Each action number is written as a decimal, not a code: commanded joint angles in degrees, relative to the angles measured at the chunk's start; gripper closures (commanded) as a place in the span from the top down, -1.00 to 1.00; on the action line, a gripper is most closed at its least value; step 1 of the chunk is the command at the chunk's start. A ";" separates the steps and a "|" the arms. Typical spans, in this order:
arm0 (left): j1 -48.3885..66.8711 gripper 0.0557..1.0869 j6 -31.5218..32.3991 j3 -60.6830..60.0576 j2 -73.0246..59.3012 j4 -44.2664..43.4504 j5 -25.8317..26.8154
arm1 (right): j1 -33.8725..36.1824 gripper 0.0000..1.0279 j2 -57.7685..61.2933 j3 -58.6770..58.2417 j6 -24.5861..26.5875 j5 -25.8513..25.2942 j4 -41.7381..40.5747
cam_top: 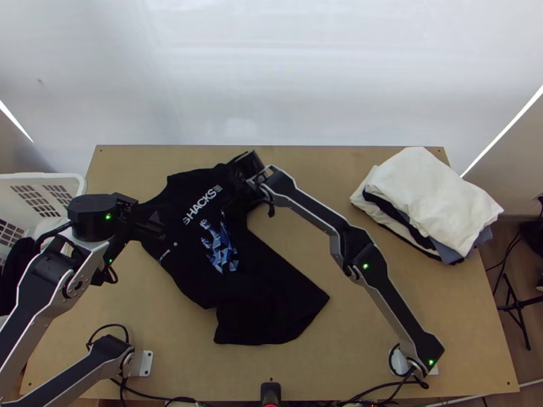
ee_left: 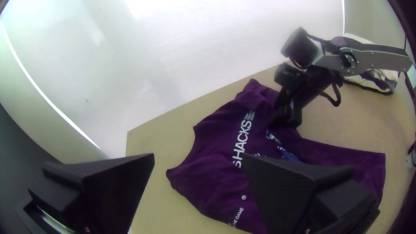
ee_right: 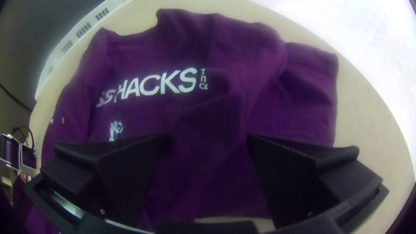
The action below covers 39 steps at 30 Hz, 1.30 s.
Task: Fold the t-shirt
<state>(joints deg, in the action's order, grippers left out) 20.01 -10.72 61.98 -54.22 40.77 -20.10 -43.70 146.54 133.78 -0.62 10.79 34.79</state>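
T-shirt, black [cam_top: 271,298]: lying on the light wooden counter [cam_top: 353,325], left of centre in the frame, its front print facing up; spreading unevenly, with creases across the upper part and the lower part slanting towards the bottom centre. White chest lettering [cam_top: 202,205] and a blue graphic [cam_top: 218,247] are showing.

Left gripper [cam_top: 160,226]: hovering over the shirt's left side; jaws standing wide apart, holding nothing.

Right gripper [cam_top: 237,191]: pointing down at the shirt's upper right part, near the top of the print; jaws standing apart, with shirt fabric showing between them. Black on black, it is perhaps touching the cloth.

Folded clothes, one pile [cam_top: 434,197]: resting at the counter's upper right; white piece lying on top, black and grey-blue layers peeking out beneath.

Laundry basket, white, slotted [cam_top: 47,178]: standing at the left edge of the frame, dark cloth [cam_top: 9,275] bunching beside its slots.
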 commanded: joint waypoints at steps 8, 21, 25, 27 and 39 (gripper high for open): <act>-0.23 0.91 0.26 -0.28 -0.89 -1.75 0.41 | -1.56 -0.94 -6.27 -8.36 -2.01 5.74 4.50; -0.23 0.91 0.26 -0.01 -1.42 -4.30 1.64 | 2.83 -0.94 -37.56 -46.94 0.89 11.63 17.42; -0.06 0.91 0.26 0.60 -2.03 -4.74 1.82 | 2.92 0.03 -41.42 -53.62 1.50 11.63 17.60; -0.15 0.91 0.09 0.87 -2.03 -4.74 1.82 | 2.92 0.94 -42.57 -53.79 1.06 11.54 17.77; -2.08 0.91 -1.41 1.31 -2.21 -4.21 1.90 | 15.67 0.80 -34.22 -26.99 -6.94 14.61 17.42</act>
<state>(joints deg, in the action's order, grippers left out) 18.83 -11.84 63.18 -56.01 36.34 -18.39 -36.03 106.06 94.17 -3.64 22.48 52.03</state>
